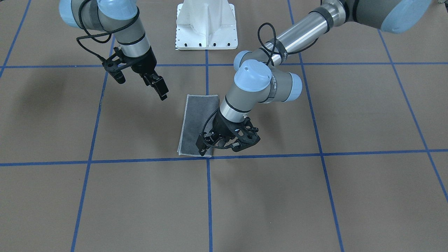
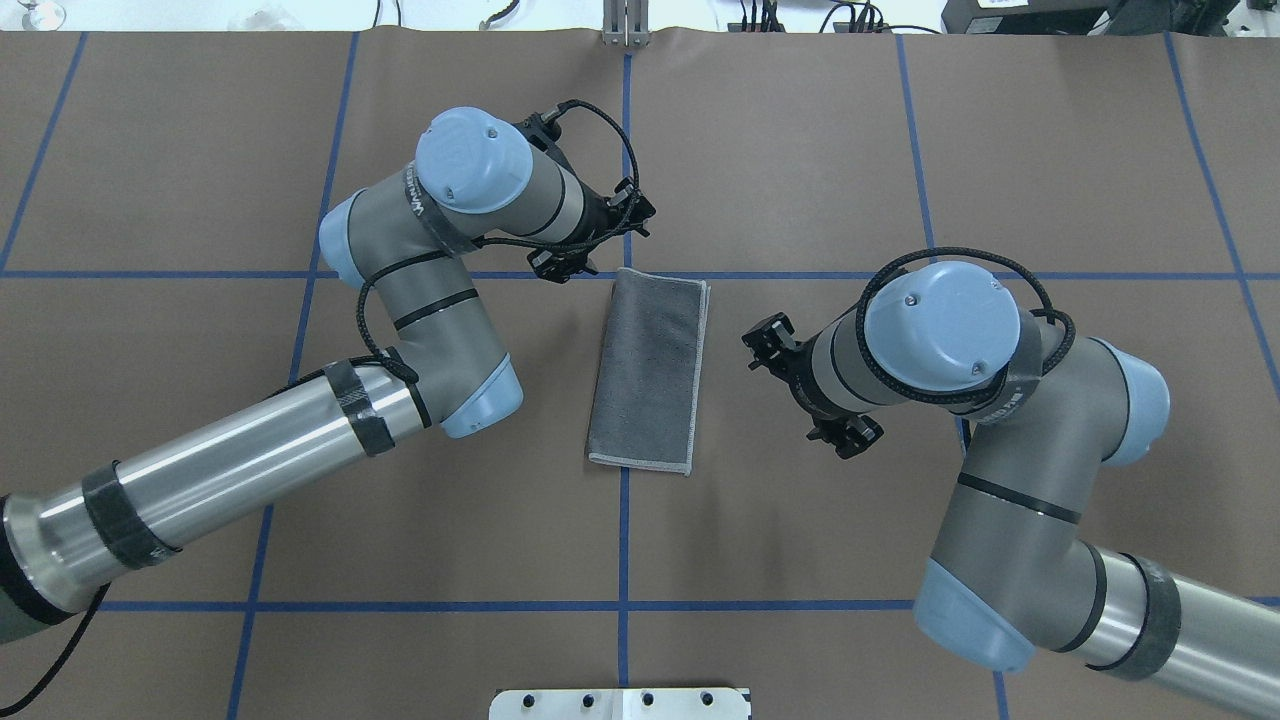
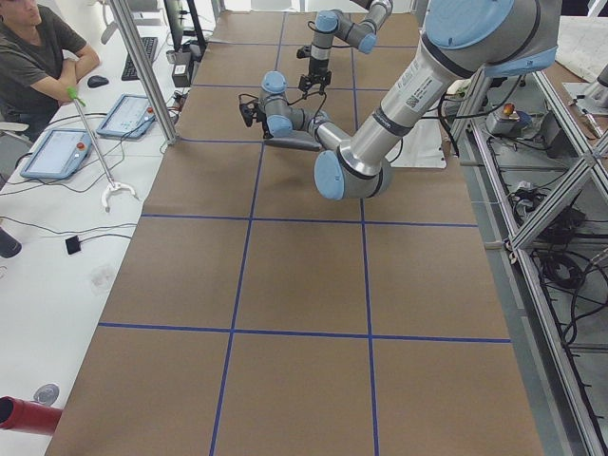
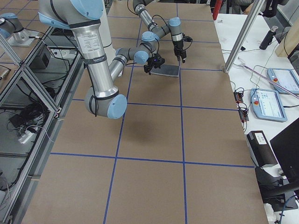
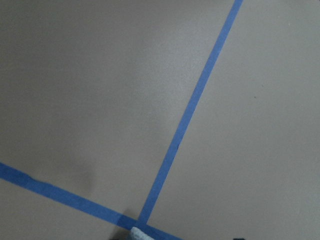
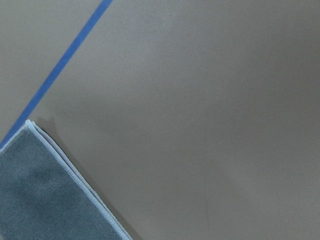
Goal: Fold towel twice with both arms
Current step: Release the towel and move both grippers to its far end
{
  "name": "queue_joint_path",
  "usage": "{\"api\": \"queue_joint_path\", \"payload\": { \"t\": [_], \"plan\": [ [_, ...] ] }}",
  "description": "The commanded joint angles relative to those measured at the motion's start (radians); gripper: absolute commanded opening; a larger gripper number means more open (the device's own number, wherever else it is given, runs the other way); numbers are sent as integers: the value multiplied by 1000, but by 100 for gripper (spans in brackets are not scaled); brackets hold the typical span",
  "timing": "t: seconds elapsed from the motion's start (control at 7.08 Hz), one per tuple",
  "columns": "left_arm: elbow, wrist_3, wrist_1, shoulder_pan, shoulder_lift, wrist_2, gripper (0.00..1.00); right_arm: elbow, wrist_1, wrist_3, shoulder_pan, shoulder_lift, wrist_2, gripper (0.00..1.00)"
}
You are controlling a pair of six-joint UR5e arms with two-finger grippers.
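**One fold shows in the towel, with the left gripper low at a corner**

The towel (image 2: 650, 370) lies flat near the middle of the table (image 1: 315, 196) as a long narrow rectangle. Its dark grey face is up and a light hem runs along the edges. It lies over the blue tape line (image 2: 623, 540) that runs away from the robot, and its far short end meets the crossing tape line.

The left gripper (image 1: 204, 146) is tilted down at the towel's far corner on the robot's left side, and one black finger overlaps that corner in the front-facing view. It does not pinch the cloth but only hovers over it. The left wrist camera catches only a sliver of pale hem at its bottom edge.

The right gripper (image 1: 157, 91) hangs apart from the towel, off its right long edge. Its fingers stand wide open and hold nothing. The right wrist camera looks down on one hemmed corner of the towel and on bare table.

The white pedestal base (image 1: 206, 24) stands behind the towel.
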Motion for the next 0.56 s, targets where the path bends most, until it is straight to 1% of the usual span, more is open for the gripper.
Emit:
{"api": "queue_joint_path", "payload": {
  "t": [0.0,0.14,0.42],
  "plan": [
    [-201,-118,1,21,171,-7,80,0,1,-69,70,-7,57,100],
    [-252,-151,1,66,213,4,99,-10,1,-74,71,-11,58,100],
    [-335,-200,7,203,282,157,100,-10,12,-76,71,-10,56,100]
  ]
}}
